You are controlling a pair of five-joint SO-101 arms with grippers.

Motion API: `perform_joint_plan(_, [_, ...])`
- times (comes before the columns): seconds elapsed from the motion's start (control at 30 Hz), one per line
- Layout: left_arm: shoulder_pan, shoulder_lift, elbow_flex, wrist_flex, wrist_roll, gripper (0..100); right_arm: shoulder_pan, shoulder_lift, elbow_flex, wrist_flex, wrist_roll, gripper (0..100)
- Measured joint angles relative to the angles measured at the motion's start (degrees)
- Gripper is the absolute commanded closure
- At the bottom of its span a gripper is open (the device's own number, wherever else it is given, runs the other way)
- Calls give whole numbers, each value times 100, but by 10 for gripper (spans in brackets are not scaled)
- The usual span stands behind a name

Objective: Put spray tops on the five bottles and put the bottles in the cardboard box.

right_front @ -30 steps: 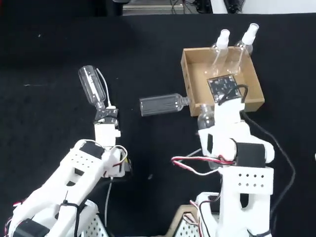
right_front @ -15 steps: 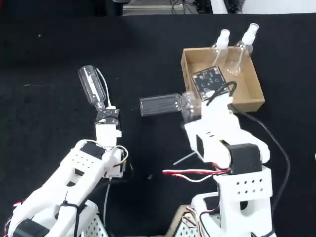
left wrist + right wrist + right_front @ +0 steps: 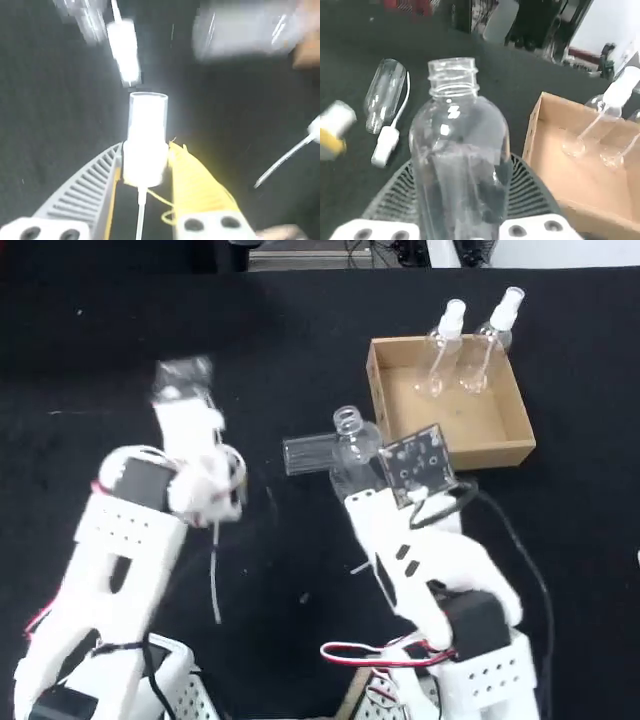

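Jaws of the left gripper (image 3: 145,152) pinched a white plastic spray top (image 3: 146,132); those of the right gripper (image 3: 462,172) clamped an uncapped clear plastic bottle (image 3: 454,105) upright beside the brown cardboard box (image 3: 535,125). Centring the dip tube (image 3: 141,215) over the bottle mouth before twisting appeared advisable.

Left hand (image 3: 145,156), right hand (image 3: 462,172) — both clenched tight

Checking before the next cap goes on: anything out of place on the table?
Yes. One bottle lies on its side beside the cardboard box, and a second bottle lies flat farther off with a loose spray top next to it, tube outside the bottle. Nothing looks spilled or broken.
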Motion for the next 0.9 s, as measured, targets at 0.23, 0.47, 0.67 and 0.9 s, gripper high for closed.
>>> perform_joint_plan(0.23, [-220,0,-1899,18,0,971,-18,-457,985,-1196,-774,987])
perform_joint_plan(0.47, [-141,0,-3182,-1187,0,971,-18,-993,1776,-1890,-941,987])
perform_joint_plan(0.67, [492,0,-3262,-2409,-9,971,-18,-1890,2409,-2119,-949,987])
perform_joint_plan(0.9, [1134,0,-3270,-3481,-18,971,-26,-2470,2971,-2136,-949,987])
